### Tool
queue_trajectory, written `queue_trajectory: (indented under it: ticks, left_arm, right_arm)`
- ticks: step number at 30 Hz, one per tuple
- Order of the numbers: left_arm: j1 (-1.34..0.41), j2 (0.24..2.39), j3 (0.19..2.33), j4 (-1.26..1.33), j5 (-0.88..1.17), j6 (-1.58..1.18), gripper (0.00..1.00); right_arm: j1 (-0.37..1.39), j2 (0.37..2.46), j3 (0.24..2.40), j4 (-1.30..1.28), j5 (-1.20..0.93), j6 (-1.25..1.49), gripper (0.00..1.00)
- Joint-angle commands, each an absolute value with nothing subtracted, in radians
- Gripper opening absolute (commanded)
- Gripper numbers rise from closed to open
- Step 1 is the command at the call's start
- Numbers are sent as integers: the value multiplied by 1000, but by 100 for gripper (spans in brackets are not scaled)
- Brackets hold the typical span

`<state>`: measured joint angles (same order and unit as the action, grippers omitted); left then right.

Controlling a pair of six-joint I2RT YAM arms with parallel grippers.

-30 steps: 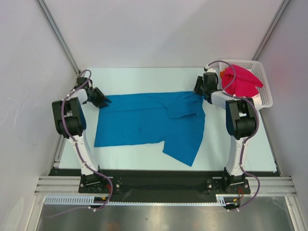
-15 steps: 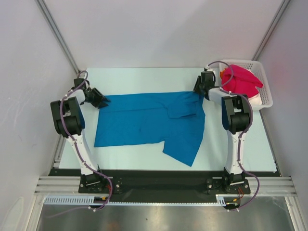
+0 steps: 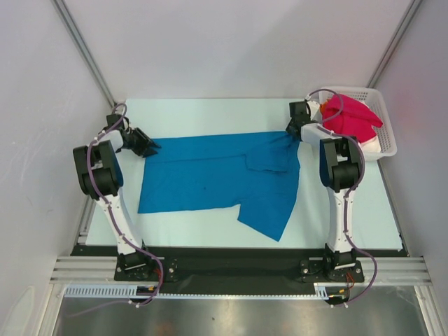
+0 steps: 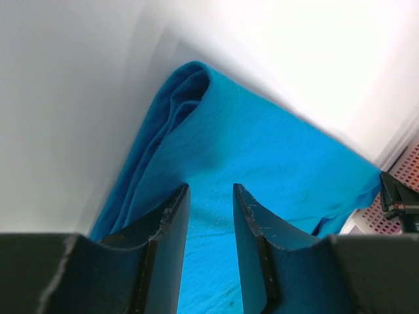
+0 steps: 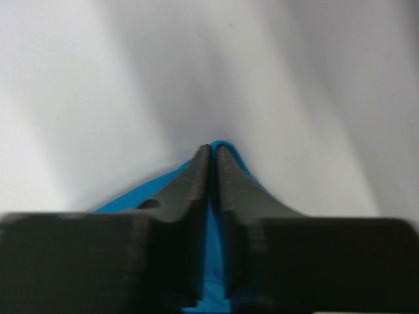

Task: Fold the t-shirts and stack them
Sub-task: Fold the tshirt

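The blue t-shirt (image 3: pixel 210 175) lay spread on the desk (image 3: pixel 210 115), its long axis running left to right between the two arms; the right pincer (image 5: pixel 211 152) was clenched on its far right corner, cloth pinched between the jaws; the left pincer (image 4: pixel 211 190) sat at the far left corner, jaws parted with blue cloth in the gap, not visibly clamped; each corner was nearest its own arm, so a fold probably meant drawing both towards the near edge. Counted: one blue tee on the desk; one crimson-pink t-shirt (image 3: pixel 350 120) in one basket (image 3: pixel 387 140), with orange and white scraps beside it; two pincers.
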<state>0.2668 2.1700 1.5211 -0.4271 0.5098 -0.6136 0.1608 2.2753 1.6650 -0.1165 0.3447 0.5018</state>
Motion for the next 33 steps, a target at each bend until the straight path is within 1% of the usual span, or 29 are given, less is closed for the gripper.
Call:
queue_trajectory:
  ticks: [1,2,3,5,6,8,9,11,13,14,16,17,20,22,24,25,26,28,30,31,33]
  left_arm:
    - [276,2197,1537,-410,460,-600,40]
    - [278,2185,1534,-411,445,-586,40]
    - [278,2169,1531,-411,433,-580,41]
    - [273,2105,1519,-411,401,-562,43]
    - [270,2076,1511,-410,391,-557,44]
    - [250,1987,1482,-413,368,-546,47]
    - [241,1955,1468,-411,348,-543,48]
    - [192,1890,1419,-414,327,-540,50]
    - [149,1797,1381,-414,304,-546,51]
    - [94,1769,1346,-413,296,-555,51]
    - [40,1692,1306,-407,293,-569,50]
    - [-15,1669,1249,-394,296,-586,50]
    - [-113,1582,1136,-331,318,-627,50]
    - [-168,1556,1100,-293,331,-638,50]
    - [-262,1565,1086,-267,334,-655,50]
    - [-291,1587,1083,-252,339,-661,47]
    - [-345,1600,1086,-239,339,-679,46]
    - [-394,1629,1089,-197,333,-695,43]
    - [-452,1680,1103,-164,315,-713,43]
    - [-468,1699,1127,-158,308,-718,42]
    - [-508,1770,1156,-141,307,-733,43]
  right_arm:
    - [155,2310,1738,-152,465,520,19]
    - [155,2310,1741,-159,459,517,25]
    - [156,2293,1740,-170,454,499,35]
    - [167,2267,1743,-195,459,476,47]
    - [170,2251,1746,-225,463,451,57]
    - [190,2186,1744,-280,491,416,65]
    - [198,2165,1737,-299,495,405,71]
    - [213,2085,1712,-330,505,368,73]
    - [239,2018,1636,-356,511,359,79]
    - [245,1950,1603,-363,505,359,79]
    - [259,1883,1485,-359,456,377,80]
    - [264,1808,1442,-333,434,396,80]
    - [273,1714,1274,-260,295,426,80]
    - [272,1692,1192,-247,229,451,77]
    - [270,1663,1137,-200,186,466,68]
    - [264,1654,1109,-187,172,474,65]
    - [261,1641,1065,-164,164,480,59]
    - [255,1618,1020,-135,114,492,51]
    - [238,1611,965,-91,75,509,47]
    - [229,1614,950,-71,31,526,47]
    - [209,1624,913,-31,9,543,48]
